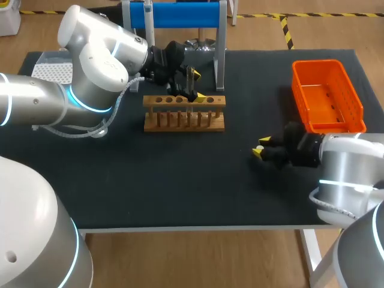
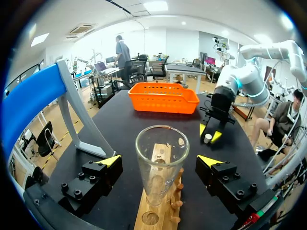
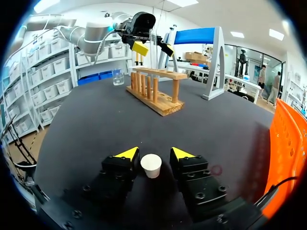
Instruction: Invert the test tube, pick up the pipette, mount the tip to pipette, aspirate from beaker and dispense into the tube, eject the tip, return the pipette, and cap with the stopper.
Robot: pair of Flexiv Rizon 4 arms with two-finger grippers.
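Note:
A clear glass test tube [image 2: 160, 158] stands upright, mouth up, in the wooden rack [image 1: 184, 113]. My left gripper [image 2: 160, 162] is open around it, with both yellow fingertips [image 2: 111, 160] well clear of the glass. In the head view this gripper [image 1: 193, 87] hangs over the rack's middle. A small white stopper [image 3: 152, 165] lies on the black mat between the fingers of my right gripper [image 3: 154, 154]. A narrow gap shows at the side, so that gripper is open. The stopper [image 1: 261, 148] sits to the right of the table's middle. A whitish-grey pipette [image 1: 148, 13] hangs on the blue stand [image 1: 180, 15]. The beaker [image 3: 117, 76] stands beyond the rack.
An orange basket [image 1: 327, 96] sits at the table's right side, close behind my right gripper. A white tip box [image 1: 51, 69] is at the far left, partly behind my left arm. The stand's grey leg [image 1: 220, 54] rises just behind the rack.

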